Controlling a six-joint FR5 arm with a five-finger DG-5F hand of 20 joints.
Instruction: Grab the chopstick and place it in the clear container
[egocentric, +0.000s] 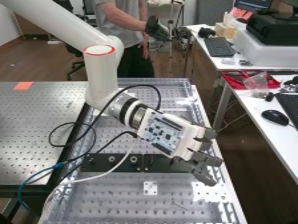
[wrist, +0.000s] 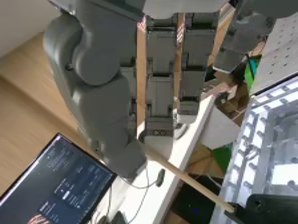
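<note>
One chopstick (wrist: 186, 179) sits pinched near one end by the hand (wrist: 100, 110), between thumb and fingertip, above the perforated tabletop (egocentric: 133, 200), presumably to leave its long shaft free for lowering end-first.

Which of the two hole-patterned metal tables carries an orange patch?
The left-hand table in the high view: the orange patch lies toward its far edge. The right-hand table has the robot hand above it instead.
</note>
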